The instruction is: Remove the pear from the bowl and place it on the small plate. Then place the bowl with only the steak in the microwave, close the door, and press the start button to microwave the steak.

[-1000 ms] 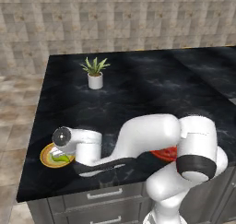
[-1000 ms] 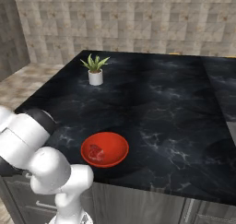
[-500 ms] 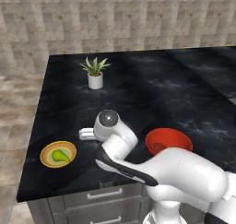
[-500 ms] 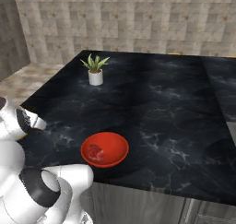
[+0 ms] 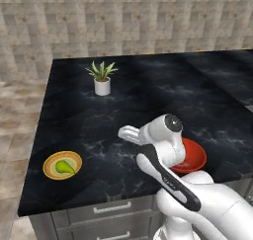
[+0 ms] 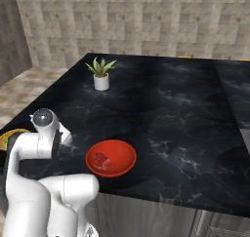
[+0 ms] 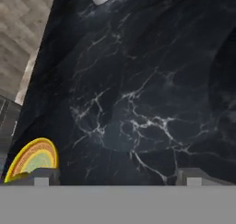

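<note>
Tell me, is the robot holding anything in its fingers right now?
No, nothing. The fingers stand wide apart over bare black counter. The pear lies on the small plate, and the steak sits in the bowl.

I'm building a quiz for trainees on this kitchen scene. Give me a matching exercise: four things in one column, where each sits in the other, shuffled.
Things:
1. pear
2. steak
3. plant
4. tool

Places:
A. in the red bowl
B. above bare counter, open
C. on the small plate
D. far part of the counter, in a white pot

Pairs: 1-C, 2-A, 3-D, 4-B
</note>
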